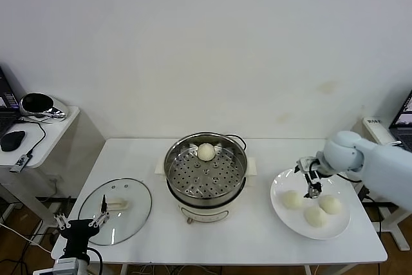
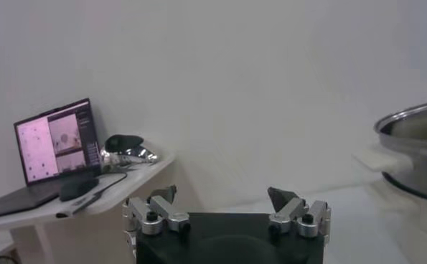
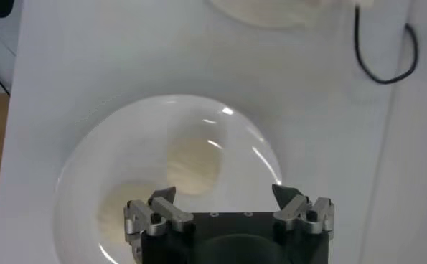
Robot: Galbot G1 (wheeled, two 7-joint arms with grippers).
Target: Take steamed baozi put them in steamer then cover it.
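Note:
The steel steamer (image 1: 205,180) stands mid-table with one cream-white baozi (image 1: 206,152) on its perforated tray. Three more baozi (image 1: 292,199) (image 1: 315,216) (image 1: 331,205) lie on a white plate (image 1: 288,219) to the right. My right gripper (image 1: 311,178) hangs open just above the plate's far side, with nothing between its fingers. In the right wrist view it (image 3: 225,195) looks down on a baozi (image 3: 193,163) below. The glass cover (image 1: 132,207) lies flat on the table at front left. My left gripper (image 1: 80,223) is parked open beside its near edge.
A side table (image 1: 55,127) at the far left carries a mouse and a laptop (image 2: 55,140). A black cable (image 3: 382,54) runs behind the steamer. At the table's right edge stands a white side table. The steamer's rim (image 2: 414,136) shows in the left wrist view.

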